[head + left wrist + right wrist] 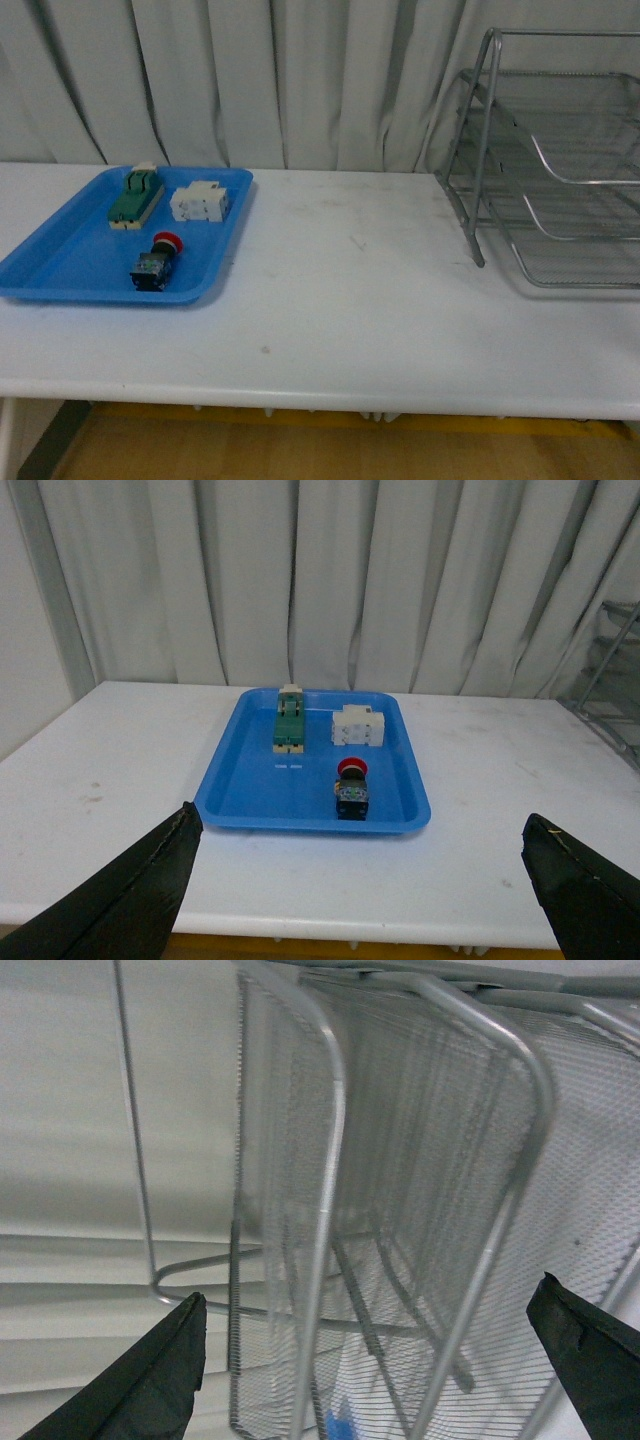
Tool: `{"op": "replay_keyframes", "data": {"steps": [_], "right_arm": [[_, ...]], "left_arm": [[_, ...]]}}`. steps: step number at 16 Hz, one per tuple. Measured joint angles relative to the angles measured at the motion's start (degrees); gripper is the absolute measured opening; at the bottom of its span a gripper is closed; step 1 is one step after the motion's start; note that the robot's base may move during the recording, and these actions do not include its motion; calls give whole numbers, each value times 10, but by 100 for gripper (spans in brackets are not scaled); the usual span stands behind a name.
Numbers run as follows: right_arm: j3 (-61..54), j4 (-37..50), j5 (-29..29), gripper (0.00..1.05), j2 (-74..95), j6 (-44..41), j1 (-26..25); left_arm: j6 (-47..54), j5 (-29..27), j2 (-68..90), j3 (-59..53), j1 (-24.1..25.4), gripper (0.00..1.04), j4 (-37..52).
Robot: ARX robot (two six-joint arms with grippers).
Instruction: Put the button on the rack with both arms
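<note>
— What's the setting?
— A white table (350, 300) in front of a pale pleated curtain (250, 80). The left pincer (358, 880) is spread wide and holds nothing.
— And the small push-button (351, 788) with the round red cap and black blocky body?
— Straight ahead of that pincer, well apart from it, lying in a flat blue plastic tray (250, 780). It's nearer the pincer than the green-and-cream switch block (289, 723) and the white breaker block (358, 725).
— The right pincer (365, 1360)?
— Also spread and empty, with the silver three-tier wire-mesh rack (330, 1110) close in front of it.
</note>
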Motion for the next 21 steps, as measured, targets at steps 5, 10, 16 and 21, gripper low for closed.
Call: {"op": "replay_keyframes", "data": {"steps": [5, 10, 16, 21], "right_arm": [[-1, 10, 10, 98, 38, -2, 16], [22, -10, 26, 98, 59, -17, 42], [54, -43, 34, 98, 80, -35, 61], [68, -52, 36, 98, 87, -42, 65]], "left_arm": [[0, 0, 0, 0, 0, 98, 0], [0, 0, 0, 0, 0, 98, 0], [0, 0, 0, 0, 0, 98, 0], [0, 0, 0, 0, 0, 98, 0]]}}
